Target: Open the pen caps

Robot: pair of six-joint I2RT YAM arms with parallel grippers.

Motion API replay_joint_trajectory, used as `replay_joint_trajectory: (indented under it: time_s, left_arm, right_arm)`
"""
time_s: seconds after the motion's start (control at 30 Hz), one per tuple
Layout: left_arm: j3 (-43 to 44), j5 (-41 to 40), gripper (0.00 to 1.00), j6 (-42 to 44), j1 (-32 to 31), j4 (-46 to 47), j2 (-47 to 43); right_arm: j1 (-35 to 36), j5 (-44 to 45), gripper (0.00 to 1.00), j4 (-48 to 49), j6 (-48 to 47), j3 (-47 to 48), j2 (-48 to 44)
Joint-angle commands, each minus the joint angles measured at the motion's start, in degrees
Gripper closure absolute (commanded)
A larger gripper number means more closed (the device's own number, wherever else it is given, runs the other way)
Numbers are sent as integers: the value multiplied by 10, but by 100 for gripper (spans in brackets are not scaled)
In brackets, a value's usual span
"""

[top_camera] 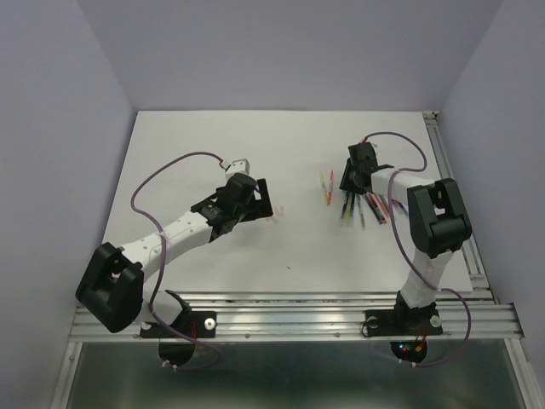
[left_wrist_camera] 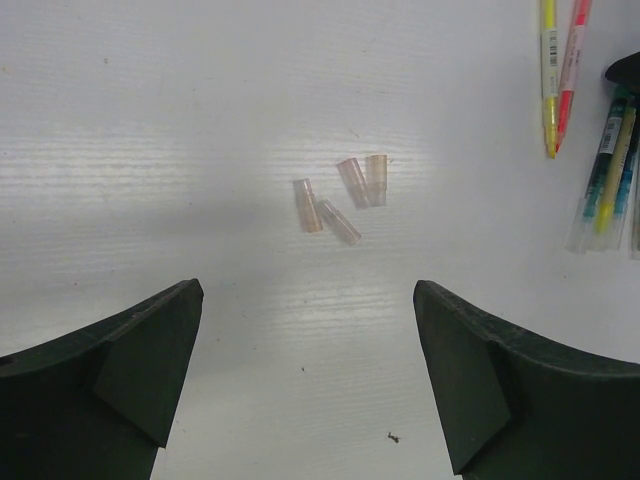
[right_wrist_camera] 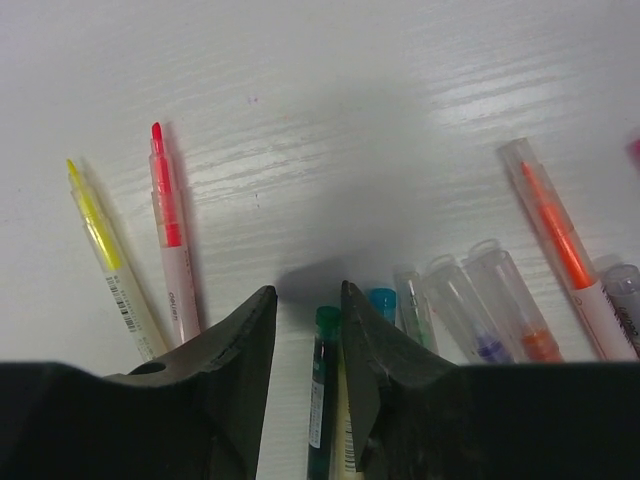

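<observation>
Several pale translucent pen caps lie loose on the white table, just ahead of my left gripper; its fingers stand wide open with nothing between them. My right gripper is low over the pens, jaws narrowly open. A green pen lies between its fingers against the right one, with a gap to the left one. Left of it lie an uncapped yellow pen and an uncapped red pen. Capped pens sit to the right, among them an orange one. In the top view the left gripper is mid-table and the right gripper is over the pens.
The white table has purple walls on three sides. An aluminium rail runs along its right edge and another along the near edge by the arm bases. Purple cables loop from both arms.
</observation>
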Motion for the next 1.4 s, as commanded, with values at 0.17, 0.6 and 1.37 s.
replay_joint_trajectory:
  time_s: [0.17,0.6,1.37]
  left_arm:
    - [24,-10,1,0,-2,-3,-3]
    - [27,-20,1,0,-1,-4,3]
    - [-13,207,1,67,9,140,-41]
  right_arm:
    - [-2,-23,63,-55,27,-49,-15]
    - [-2,-13,79,-50,31,-50,0]
    - [-2,-53,99,34,26,-92,-187]
